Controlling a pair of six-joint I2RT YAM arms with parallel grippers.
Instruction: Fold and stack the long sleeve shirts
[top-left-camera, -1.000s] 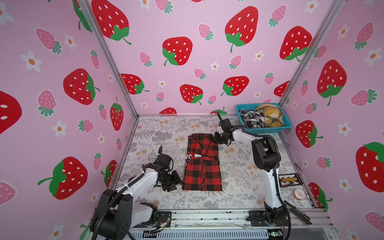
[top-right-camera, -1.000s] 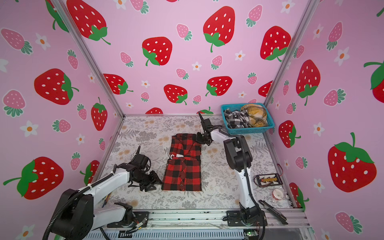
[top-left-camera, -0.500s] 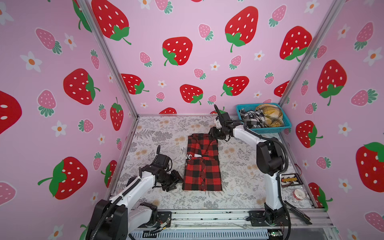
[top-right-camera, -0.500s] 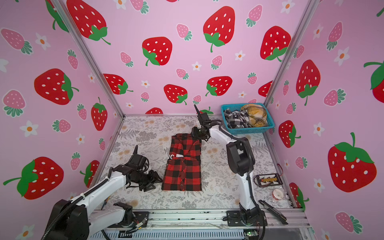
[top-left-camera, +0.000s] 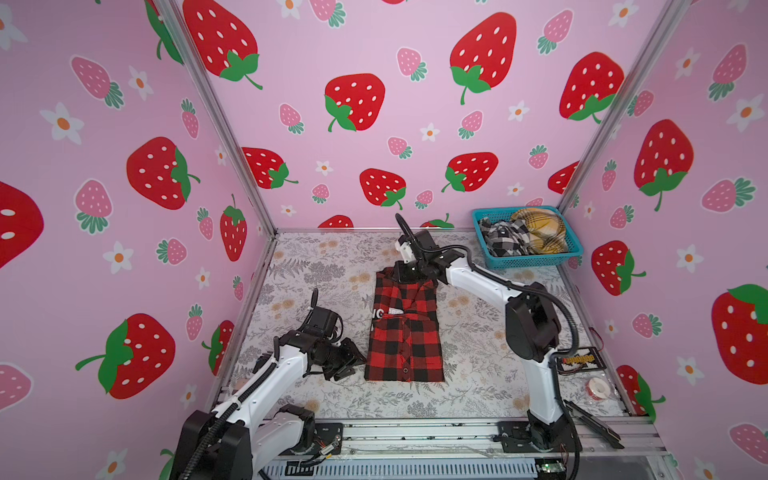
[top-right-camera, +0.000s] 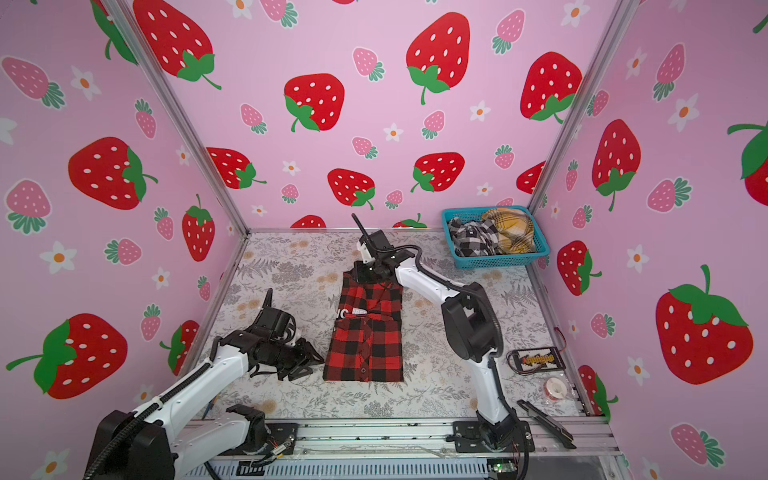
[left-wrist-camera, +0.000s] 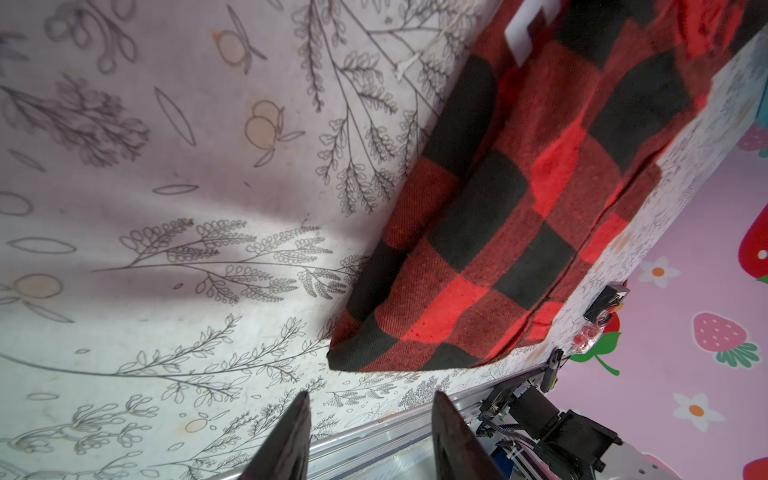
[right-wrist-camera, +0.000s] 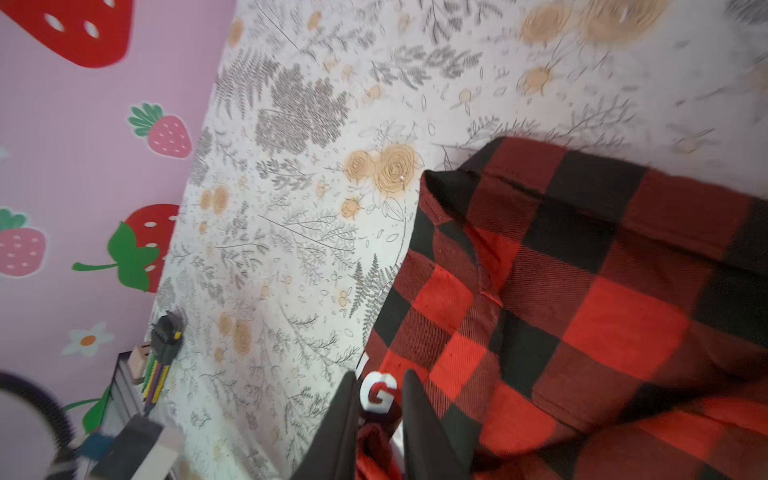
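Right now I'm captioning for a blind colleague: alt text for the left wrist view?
A red-and-black plaid shirt lies flat on a floral tablecloth. The left hand, open and empty, is just short of the shirt's nearest corner.

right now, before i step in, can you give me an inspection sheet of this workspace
surface: floral tablecloth, lying flat
job's things: red shirt folded narrow, mid-table; blue basket at the back right holds a black-and-white shirt and a yellow shirt, both unfolded
clutter: small wired board, tape roll and black tool along the right edge
grippers: left gripper open, beside the red shirt's near corner, not touching; right gripper slightly open, raised above the collar end
cables: black cable loops off the right arm; none seen across the red shirt
surroundings: strawberry walls, metal rail in front
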